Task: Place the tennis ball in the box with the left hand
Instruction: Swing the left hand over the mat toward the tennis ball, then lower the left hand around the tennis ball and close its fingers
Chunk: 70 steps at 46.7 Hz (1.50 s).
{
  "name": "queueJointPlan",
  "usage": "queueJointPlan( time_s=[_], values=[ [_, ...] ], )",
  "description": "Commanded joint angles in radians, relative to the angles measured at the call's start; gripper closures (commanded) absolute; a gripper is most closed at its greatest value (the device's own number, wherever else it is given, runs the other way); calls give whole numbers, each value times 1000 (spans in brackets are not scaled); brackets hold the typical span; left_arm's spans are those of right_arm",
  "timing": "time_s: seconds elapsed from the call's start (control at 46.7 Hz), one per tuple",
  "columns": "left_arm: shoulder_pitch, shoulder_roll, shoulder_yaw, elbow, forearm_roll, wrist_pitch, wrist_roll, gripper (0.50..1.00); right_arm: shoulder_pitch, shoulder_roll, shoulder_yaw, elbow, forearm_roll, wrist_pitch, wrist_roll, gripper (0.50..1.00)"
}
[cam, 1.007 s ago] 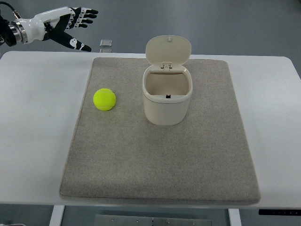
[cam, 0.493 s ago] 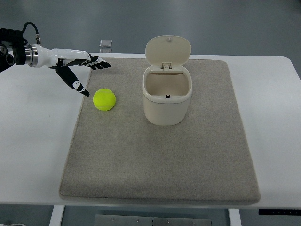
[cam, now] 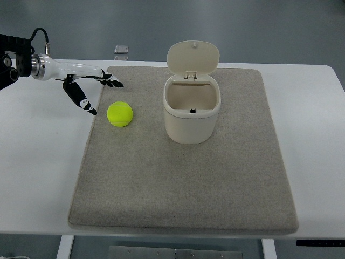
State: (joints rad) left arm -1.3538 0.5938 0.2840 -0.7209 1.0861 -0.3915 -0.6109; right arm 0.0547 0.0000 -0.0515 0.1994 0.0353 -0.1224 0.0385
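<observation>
Top view | left hand (cam: 89, 86) spread, empty, near tennis ball (cam: 119, 114) | box (cam: 192, 110) lid up

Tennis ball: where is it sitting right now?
In the top view, the tennis ball lies on the grey mat, left of the open box, just right of the left hand.

tennis ball (cam: 119, 114) on mat (cam: 183, 183), left of box (cam: 192, 110) | left hand (cam: 89, 86) just left of ball
</observation>
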Motion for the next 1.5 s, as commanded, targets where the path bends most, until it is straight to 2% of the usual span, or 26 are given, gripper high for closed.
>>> queueJointPlan(
  time_s=[0.0, 0.557, 1.478],
  values=[
    [-1, -5, -2, 0, 5, 19, 0, 583, -1, 0, 1, 0, 0, 0, 0, 599],
    [21, -26, -5, -48, 3, 33, 0, 583, 1, 0, -1, 0, 0, 0, 0, 599],
    [87, -25, -6, -48, -8, 117, 0, 583, -1, 0, 1, 0, 0, 0, 0, 599]
  ],
)
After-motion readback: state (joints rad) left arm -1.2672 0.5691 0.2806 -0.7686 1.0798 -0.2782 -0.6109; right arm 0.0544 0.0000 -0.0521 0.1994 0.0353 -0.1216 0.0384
